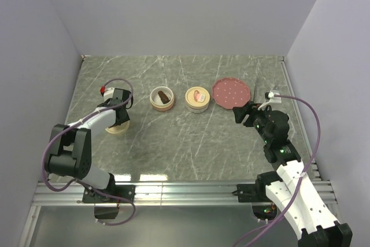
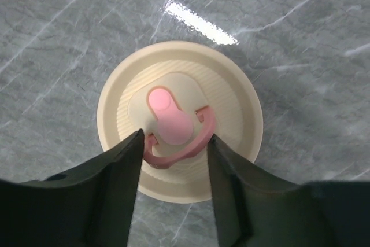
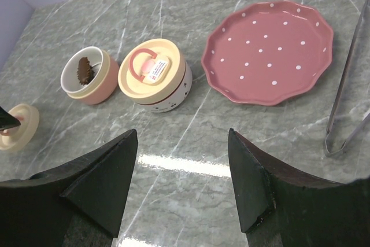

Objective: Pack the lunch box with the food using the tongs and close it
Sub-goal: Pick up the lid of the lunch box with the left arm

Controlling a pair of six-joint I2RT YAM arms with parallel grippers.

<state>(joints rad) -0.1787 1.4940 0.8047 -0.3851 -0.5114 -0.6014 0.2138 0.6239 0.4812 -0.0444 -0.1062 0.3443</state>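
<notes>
My left gripper (image 2: 174, 136) slants down over the loose lid (image 2: 231, 114), which lies flat on the table (image 1: 191, 143) at the left, well apart from the bowls. My fingers there stand about half closed on either side of the lid's pink handle (image 2: 167, 117). Their tips meet the edges of its ring in the wrist view, but I cannot tell whether they truly pinch it. My right gripper (image 3: 182, 134) is held above the table near the plate (image 3: 272, 56), jaws wide with nothing between them. The tongs (image 3: 346, 79) lie on the table just beside the plate's right edge, untouched. One brown piece of food (image 3: 85, 70) sits in the open bowl (image 3: 101, 85). Just beside that bowl, between it and the plate, is the shut bowl (image 3: 173, 93).
</notes>
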